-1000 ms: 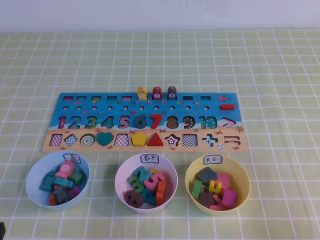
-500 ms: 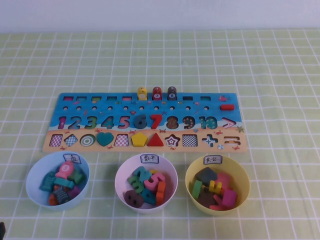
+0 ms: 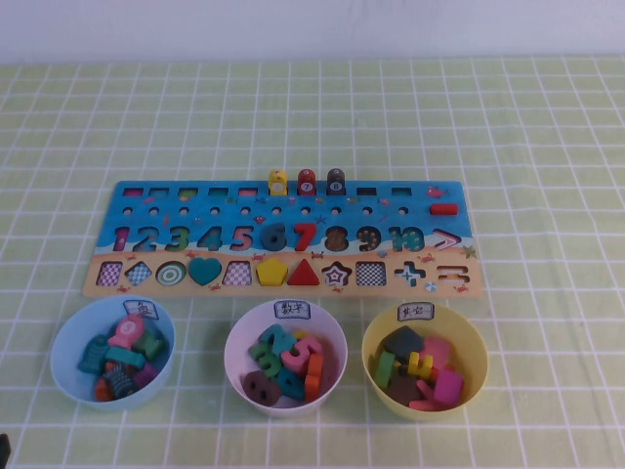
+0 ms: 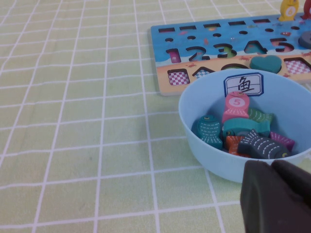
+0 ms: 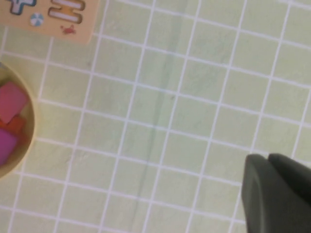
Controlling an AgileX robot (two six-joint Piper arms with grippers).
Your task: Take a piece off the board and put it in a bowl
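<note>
From the high view, you have the board (image 3: 283,237) lying across the middle of the table, and the piece (image 3: 443,208), a small red bar, sits in its slot at the board's right end, on the blue strip toward the far edge. The bowl (image 3: 425,363) stands near the front edge, right of the pink-white bowl (image 3: 285,358) and pale blue bowl (image 3: 113,352); its white label carries handwriting you cannot read from here. Only a dark tip of the left arm shows in this view, at the bottom left corner. The piece looks light, rigid and thin, probably slick painted wood, so you would best pinch it across its short sides. In the left wrist view, the left gripper (image 4: 277,196) hovers just beside the pale blue bowl, whose label reads "鱼"; a pink fish inside bears a 5. Whether its jaws are wide or narrow you cannot tell. In the right wrist view, the right gripper (image 5: 277,191) hangs over bare cloth beside the bowl; its jaws likewise cannot be judged.
</note>
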